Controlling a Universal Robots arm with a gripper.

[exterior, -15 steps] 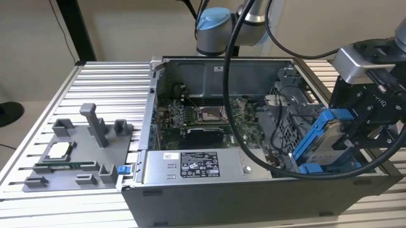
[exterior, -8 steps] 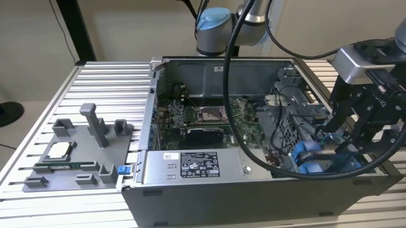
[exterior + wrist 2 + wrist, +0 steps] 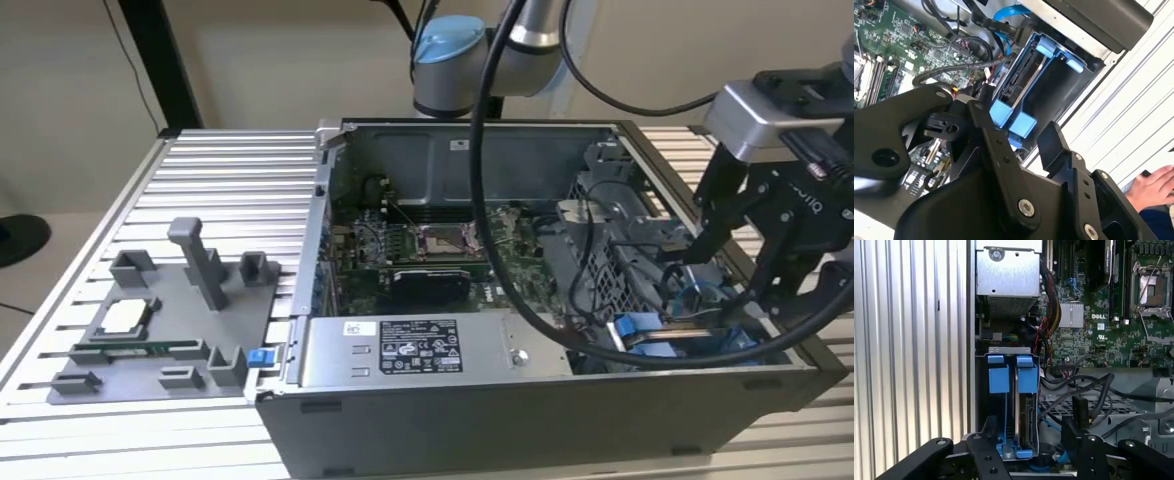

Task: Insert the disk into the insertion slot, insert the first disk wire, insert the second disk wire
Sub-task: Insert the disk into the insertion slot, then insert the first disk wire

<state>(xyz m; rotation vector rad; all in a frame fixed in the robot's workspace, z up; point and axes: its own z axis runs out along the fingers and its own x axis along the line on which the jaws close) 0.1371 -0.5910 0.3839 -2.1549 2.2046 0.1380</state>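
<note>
Disk (image 3: 1026, 420): one, in insertion slot (image 3: 1009, 349); two blue tabs (image 3: 999, 380); tool (image 3: 1034, 417) spread.

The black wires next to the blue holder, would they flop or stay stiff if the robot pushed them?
Probably bendy: the black wires lie in loose curves over the grey metal plate, so a push would likely shove them aside. They look fairly thick, so they might spring back partway.
</note>
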